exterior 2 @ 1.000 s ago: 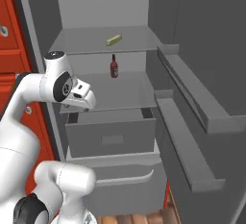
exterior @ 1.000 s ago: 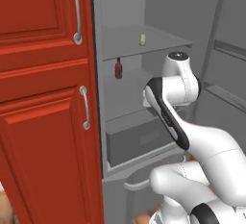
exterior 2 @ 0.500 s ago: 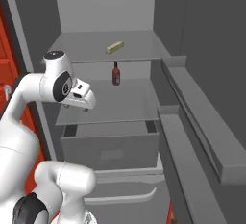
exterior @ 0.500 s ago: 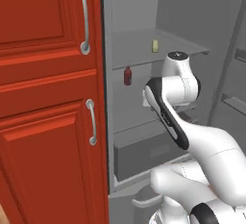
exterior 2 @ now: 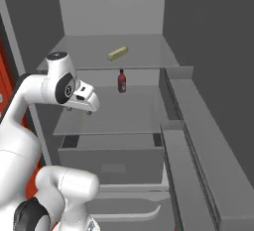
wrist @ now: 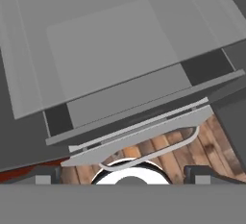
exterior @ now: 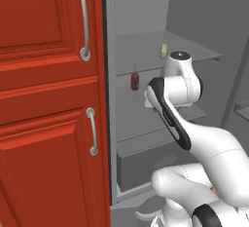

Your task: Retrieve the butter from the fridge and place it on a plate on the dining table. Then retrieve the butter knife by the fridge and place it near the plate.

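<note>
In the left base view the fridge (exterior: 146, 36) stood open beside the red cabinets (exterior: 48, 99), and the butter (exterior: 164, 50) lay untouched on the upper shelf, so by my judgement the task had barely begun: no part of the fetching was done, and the plate, the table and the knife all lay ahead. A small dark-red bottle (exterior: 135, 81) stood on the shelf below the butter, a little to its left, and the arm's white elbow rose in front of the shelves, its top about level with the butter but short of it. In the right base view the butter (exterior 2: 117, 53) sat near the middle of the top shelf with the bottle (exterior 2: 121, 81) 1 shelf down, almost directly under it; the gripper (exterior 2: 84, 107) hung off the folded arm at the level of that lower shelf, left of the bottle and pointed downward, holding nothing. The bottle looked like the only thing near the path up to the butter (the shelf edge itself might also crowd the approach). In the hand view the fingers (wrist: 43, 176) stood spread as wide as they go, empty, looking down on the fridge's drawer (wrist: 144, 93) and the wooden floor (wrist: 192, 146).
</note>
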